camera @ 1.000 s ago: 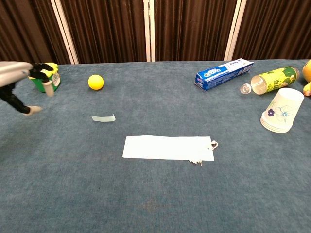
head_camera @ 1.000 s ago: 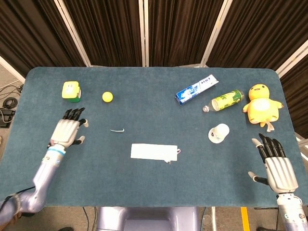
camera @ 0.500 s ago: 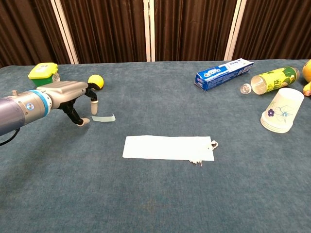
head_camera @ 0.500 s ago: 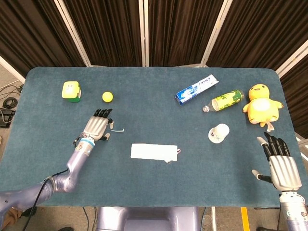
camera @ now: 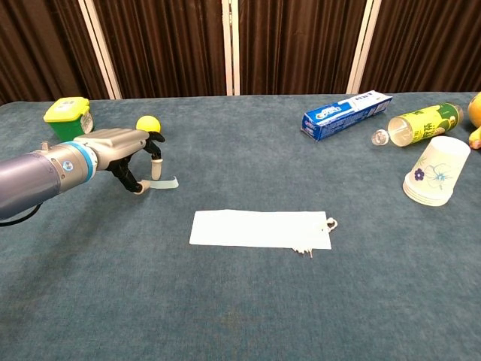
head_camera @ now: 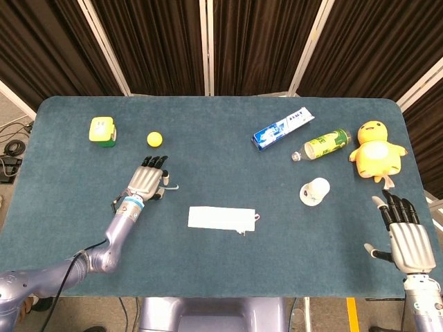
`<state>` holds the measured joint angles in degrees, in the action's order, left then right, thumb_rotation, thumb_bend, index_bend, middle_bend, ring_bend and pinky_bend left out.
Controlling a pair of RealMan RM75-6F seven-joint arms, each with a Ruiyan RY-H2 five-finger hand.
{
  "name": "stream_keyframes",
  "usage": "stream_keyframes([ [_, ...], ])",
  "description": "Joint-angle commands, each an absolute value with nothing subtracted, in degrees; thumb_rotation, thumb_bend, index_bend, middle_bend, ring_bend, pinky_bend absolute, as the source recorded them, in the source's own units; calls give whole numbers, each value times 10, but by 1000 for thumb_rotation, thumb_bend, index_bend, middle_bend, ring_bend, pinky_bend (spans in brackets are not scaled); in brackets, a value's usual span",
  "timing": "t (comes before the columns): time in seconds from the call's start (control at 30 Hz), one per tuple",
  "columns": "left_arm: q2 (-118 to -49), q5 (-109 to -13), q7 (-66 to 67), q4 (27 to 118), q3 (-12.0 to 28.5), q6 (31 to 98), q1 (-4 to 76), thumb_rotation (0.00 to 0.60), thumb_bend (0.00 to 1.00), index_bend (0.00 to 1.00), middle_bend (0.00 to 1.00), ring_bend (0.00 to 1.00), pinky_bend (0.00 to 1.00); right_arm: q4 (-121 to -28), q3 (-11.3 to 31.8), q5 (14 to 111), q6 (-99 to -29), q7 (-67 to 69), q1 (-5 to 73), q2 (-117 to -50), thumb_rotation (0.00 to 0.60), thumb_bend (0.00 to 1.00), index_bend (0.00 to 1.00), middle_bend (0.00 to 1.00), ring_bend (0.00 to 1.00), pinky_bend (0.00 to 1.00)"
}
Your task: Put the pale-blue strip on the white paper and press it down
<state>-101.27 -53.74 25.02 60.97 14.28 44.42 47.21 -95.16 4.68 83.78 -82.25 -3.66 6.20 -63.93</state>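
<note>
One thin pale-blue strip (camera: 166, 183), end curled up, left hand (camera: 129, 150) over it, grip unclear, right hand (head_camera: 408, 238) spread.

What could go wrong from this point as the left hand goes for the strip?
The pale-blue strip lies thin and nearly flat on the cloth, so the left hand over it may push it along or crumple it rather than lift it. The yellow ball sits just behind the hand and could be knocked rolling. A curled strip may land off the white paper.
</note>
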Motion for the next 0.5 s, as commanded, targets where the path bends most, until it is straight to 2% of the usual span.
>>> stream_keyframes([
  [0.03, -1014, -521, 259, 614, 142, 444, 476, 600, 438, 489, 0, 0, 0, -951, 47, 838, -822, -34, 62, -639, 600, 0, 132, 0, 0, 0],
  [0.33, -1021, -509, 265, 610, 140, 453, 483, 600, 440, 594, 0, 0, 0, -949, 48, 838, -825, -24, 61, -635, 600, 0, 132, 0, 0, 0],
  [0.5, -1019, -512, 271, 624, 139, 467, 486, 600, 442, 608, 0, 0, 0, -950, 48, 838, -825, -22, 61, -634, 600, 0, 132, 0, 0, 0],
])
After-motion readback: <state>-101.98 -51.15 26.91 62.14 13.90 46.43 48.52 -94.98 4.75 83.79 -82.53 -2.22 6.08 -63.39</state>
